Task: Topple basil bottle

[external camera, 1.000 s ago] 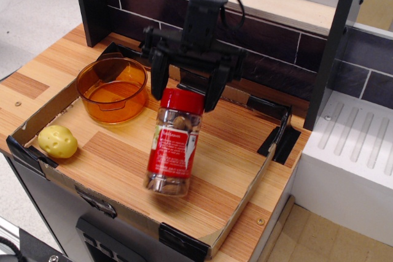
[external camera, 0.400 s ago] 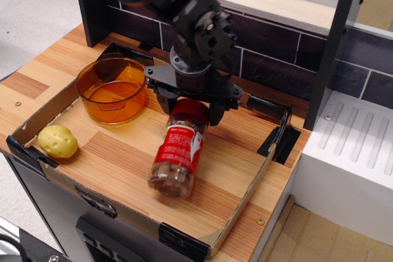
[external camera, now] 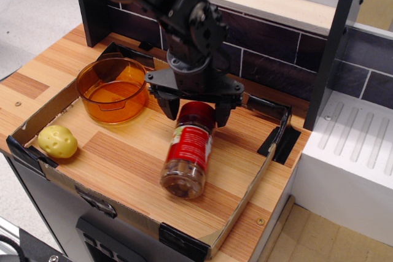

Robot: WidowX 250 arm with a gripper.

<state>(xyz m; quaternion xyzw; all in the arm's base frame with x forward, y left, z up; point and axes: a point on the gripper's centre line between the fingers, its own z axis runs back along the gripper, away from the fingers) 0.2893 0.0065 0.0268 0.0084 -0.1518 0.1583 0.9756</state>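
Note:
The basil bottle [external camera: 189, 151], a clear jar with a red cap, red label and brownish contents, is tipped far over in the tray. Its base points toward the front edge and its cap points back toward the wall. My gripper [external camera: 196, 111] is low over the cap end. It is open, with one black finger [external camera: 171, 104] to the left of the cap and the other to the right. I cannot tell whether the fingers touch the cap. The arm hides the wall behind it.
A transparent orange bowl [external camera: 112, 90] stands at the tray's back left. A small yellow potato-like lump [external camera: 58, 141] lies at the front left corner. The low cardboard tray rim [external camera: 244, 199] rings the work area. A white ribbed rack [external camera: 356, 133] sits to the right, beyond a black post [external camera: 328, 47].
The bottle went from already tipped to tipped farther over, base toward the front. My gripper came down and forward with the cap and swung a little to the right.

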